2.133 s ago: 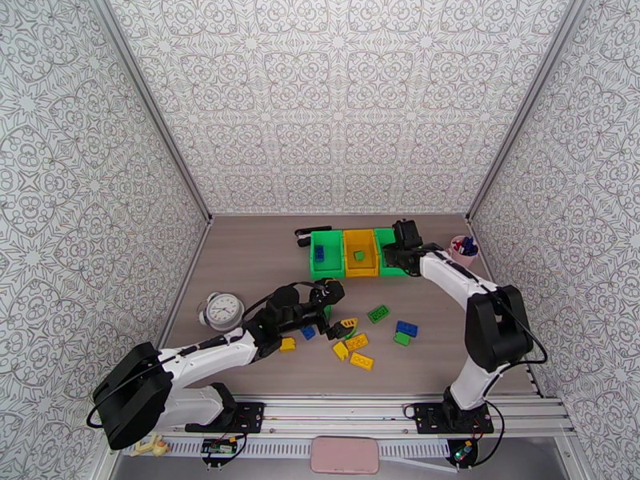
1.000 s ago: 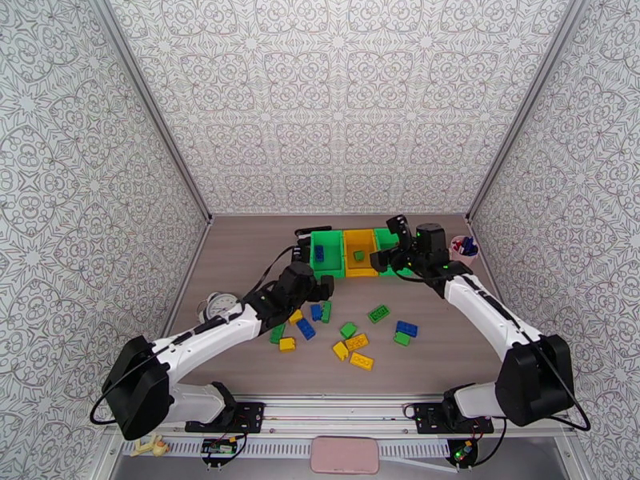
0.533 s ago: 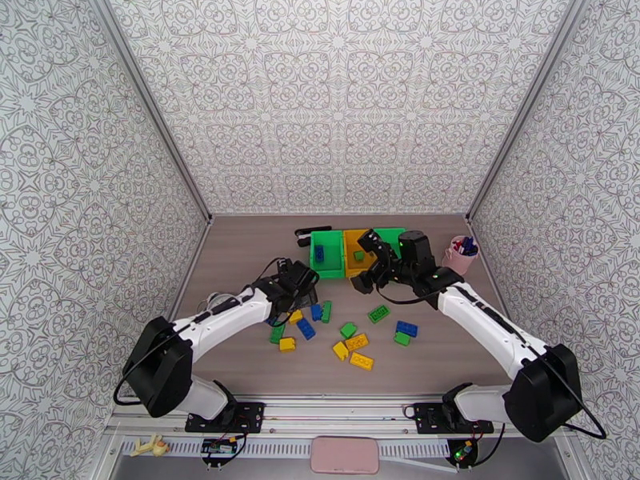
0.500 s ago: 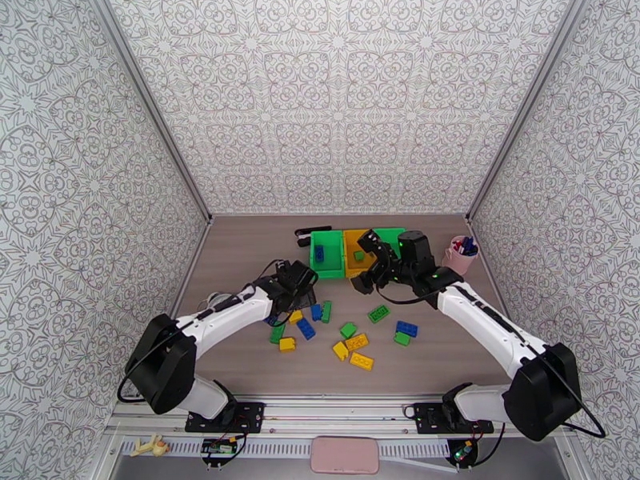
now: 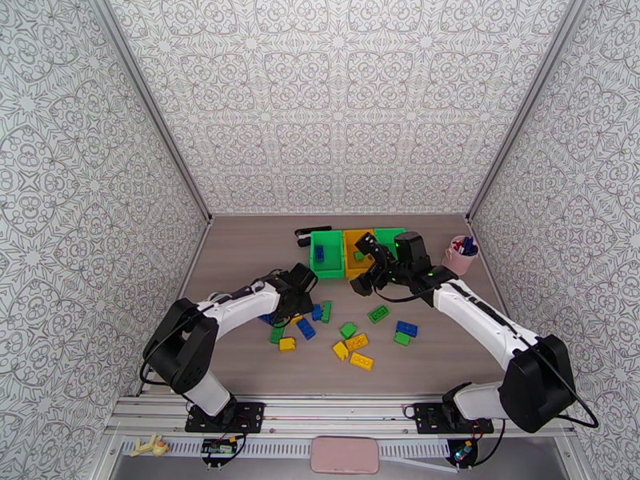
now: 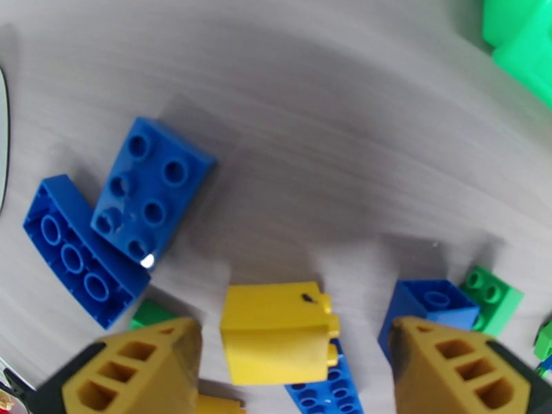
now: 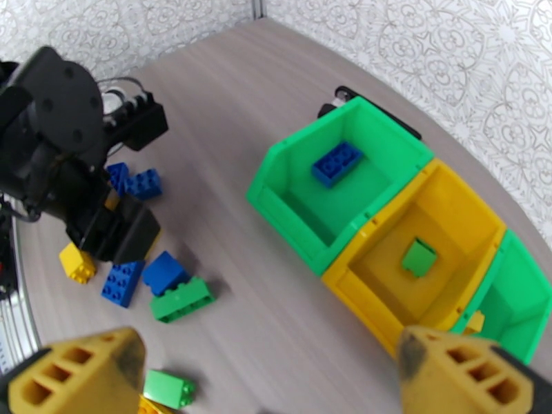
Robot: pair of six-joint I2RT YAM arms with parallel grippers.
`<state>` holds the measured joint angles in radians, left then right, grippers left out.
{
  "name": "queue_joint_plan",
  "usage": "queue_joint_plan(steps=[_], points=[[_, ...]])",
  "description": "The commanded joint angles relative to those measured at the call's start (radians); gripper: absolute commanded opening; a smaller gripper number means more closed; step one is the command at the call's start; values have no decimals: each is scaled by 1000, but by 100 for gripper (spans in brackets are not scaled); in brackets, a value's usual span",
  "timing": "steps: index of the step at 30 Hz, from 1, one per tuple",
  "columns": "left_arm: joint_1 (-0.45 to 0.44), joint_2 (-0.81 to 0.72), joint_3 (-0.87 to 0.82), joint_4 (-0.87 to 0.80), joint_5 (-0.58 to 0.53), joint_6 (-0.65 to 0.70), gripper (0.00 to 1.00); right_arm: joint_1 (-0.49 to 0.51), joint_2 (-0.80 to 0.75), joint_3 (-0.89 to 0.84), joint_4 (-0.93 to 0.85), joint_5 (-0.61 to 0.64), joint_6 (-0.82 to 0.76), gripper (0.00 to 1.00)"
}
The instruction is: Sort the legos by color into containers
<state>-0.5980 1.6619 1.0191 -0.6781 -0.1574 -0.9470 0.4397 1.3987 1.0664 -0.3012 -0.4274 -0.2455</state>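
Left wrist: yellow lego (image 6: 276,332) (between fingers (image 6: 138,370))

From above and behind the arm bases, your top camera looked down and forward, far enough off to take in the whole table (image 5: 240,266). Your left wrist camera faced straight down, very close over the loose bricks (image 6: 148,188). Your right wrist camera hung higher and looked down obliquely, sharing those bricks and the bins (image 7: 441,215) with the top view.
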Motion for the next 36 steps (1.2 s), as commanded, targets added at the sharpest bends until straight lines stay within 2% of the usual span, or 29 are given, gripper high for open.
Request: queue_joint_plan(steps=[1, 6, 15, 20, 25, 29, 36], points=[[16, 26, -7, -13, 26, -10, 70, 7, 13, -13, -9, 8, -14, 100], [24, 50, -5, -9, 33, -5, 65, 7, 13, -16, -10, 15, -13, 100], [26, 65, 1, -7, 41, -1, 51, 7, 7, -16, -16, 24, -14, 100], [24, 62, 10, -13, 33, 7, 38, 7, -3, -14, -19, 30, -14, 100], [23, 22, 12, 3, -8, 14, 35, 7, -22, -23, -5, 39, -8, 100], [15, -57, -11, 112, -29, 57, 34, 5, -55, -57, 43, 39, -1, 100], [6, -148, -33, 437, 25, 270, 34, -25, -127, -115, 123, 24, 49, 100]])
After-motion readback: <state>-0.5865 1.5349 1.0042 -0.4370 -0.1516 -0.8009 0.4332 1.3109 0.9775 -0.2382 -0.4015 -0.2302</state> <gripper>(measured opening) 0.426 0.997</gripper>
